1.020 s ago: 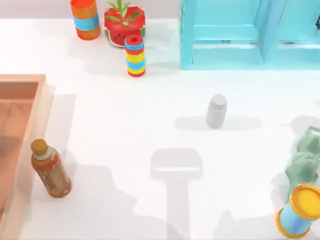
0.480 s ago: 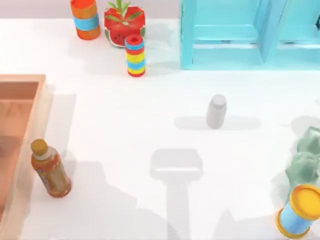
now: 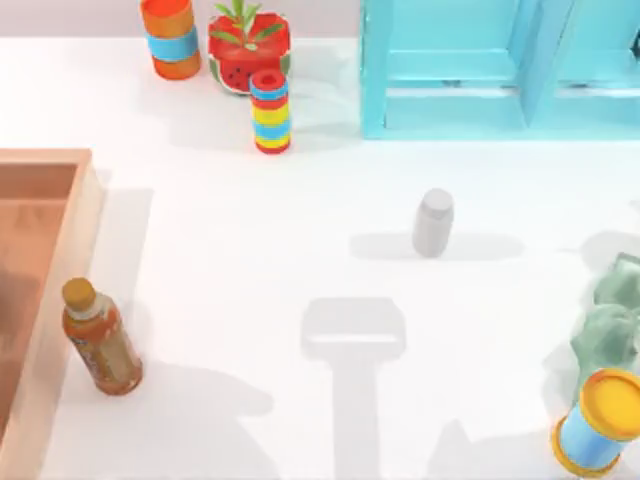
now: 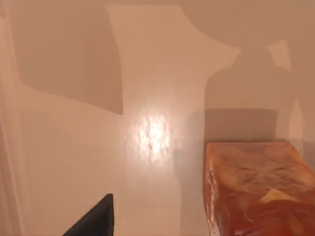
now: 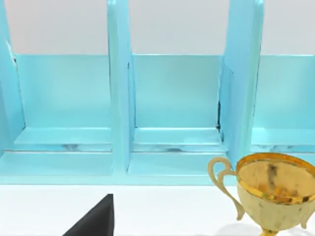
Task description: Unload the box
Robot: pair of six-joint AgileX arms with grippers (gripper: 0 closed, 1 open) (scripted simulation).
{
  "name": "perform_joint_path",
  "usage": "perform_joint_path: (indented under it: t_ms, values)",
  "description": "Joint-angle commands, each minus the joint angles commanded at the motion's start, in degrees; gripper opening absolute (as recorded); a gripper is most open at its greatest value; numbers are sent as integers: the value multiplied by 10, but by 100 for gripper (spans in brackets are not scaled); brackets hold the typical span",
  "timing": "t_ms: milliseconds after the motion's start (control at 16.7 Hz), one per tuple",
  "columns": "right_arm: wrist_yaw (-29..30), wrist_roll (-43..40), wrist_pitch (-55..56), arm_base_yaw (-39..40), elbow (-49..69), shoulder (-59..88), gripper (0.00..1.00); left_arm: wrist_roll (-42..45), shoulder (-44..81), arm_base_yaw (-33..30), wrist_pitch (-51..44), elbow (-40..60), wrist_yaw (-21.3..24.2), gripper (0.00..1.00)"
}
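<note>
One box (image 3: 40,270) — shallow, orange-brown wood

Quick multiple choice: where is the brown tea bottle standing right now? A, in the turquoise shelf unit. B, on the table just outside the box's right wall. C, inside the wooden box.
B: the brown tea bottle stands upright on the white table, beside the box wall.
</note>
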Motion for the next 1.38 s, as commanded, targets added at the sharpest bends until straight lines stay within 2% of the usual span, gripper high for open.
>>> perform_joint_path:
  t_ms: [240, 540, 1320, 1380]
  values:
    - [0, 0, 0, 0, 0, 0, 100, -1, 10, -1, 59, -48, 0, 100]
    - [0, 0, 0, 0, 0, 0, 100, -1, 12, -1, 66, -53, 0, 100]
    - [0, 0, 0, 0, 0, 0, 100, -1, 12, -1, 66, -53, 0, 2]
    - [0, 0, 0, 0, 0, 0, 100, -1, 12, -1, 66, -53, 0, 0]
